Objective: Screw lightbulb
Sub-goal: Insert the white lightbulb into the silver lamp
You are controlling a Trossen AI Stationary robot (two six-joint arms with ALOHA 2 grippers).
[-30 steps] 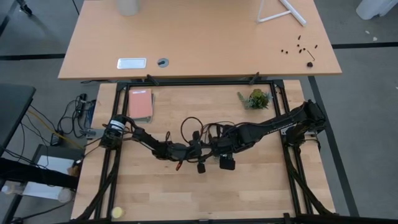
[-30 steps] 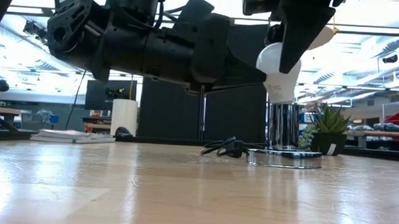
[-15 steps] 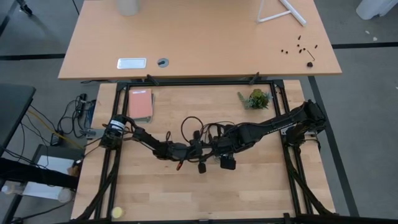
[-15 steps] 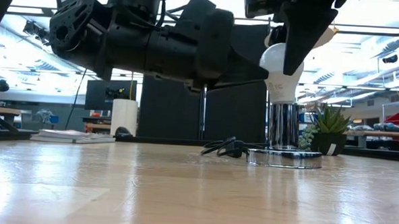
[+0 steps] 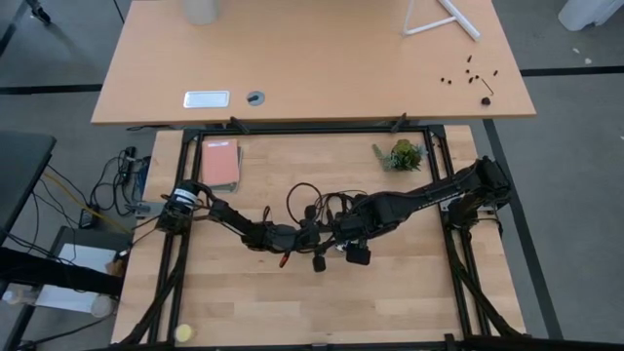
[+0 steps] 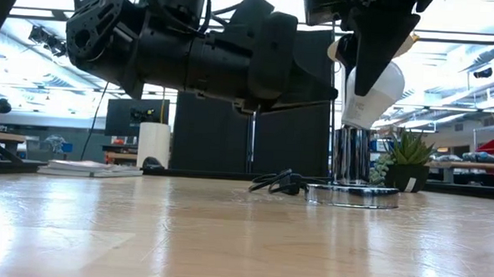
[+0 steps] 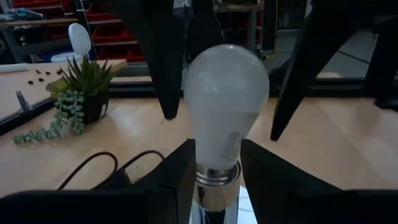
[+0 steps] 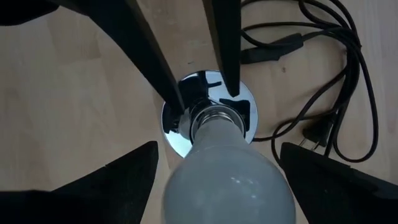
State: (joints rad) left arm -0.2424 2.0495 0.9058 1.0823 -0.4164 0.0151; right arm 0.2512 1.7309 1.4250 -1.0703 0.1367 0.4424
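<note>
The light wooden table [image 5: 390,302] carries a round silvery socket base [image 6: 351,195] directly below the right gripper [image 5: 343,240]. A black cord [image 8: 336,68] coils beside it. A potted plant [image 5: 403,155] and a pink book [image 5: 220,163] lie farther off.

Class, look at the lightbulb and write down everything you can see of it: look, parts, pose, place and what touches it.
The lightbulb is frosted white and pear-shaped, with a silvery threaded base at its narrow end. That base sits at the mouth of the chrome socket, whose round disc rests on the wooden table. In the low view the bulb leans to one side instead of standing straight. The left gripper holds its jaws against the neck; the right gripper straddles the globe, jaws wide.
</note>
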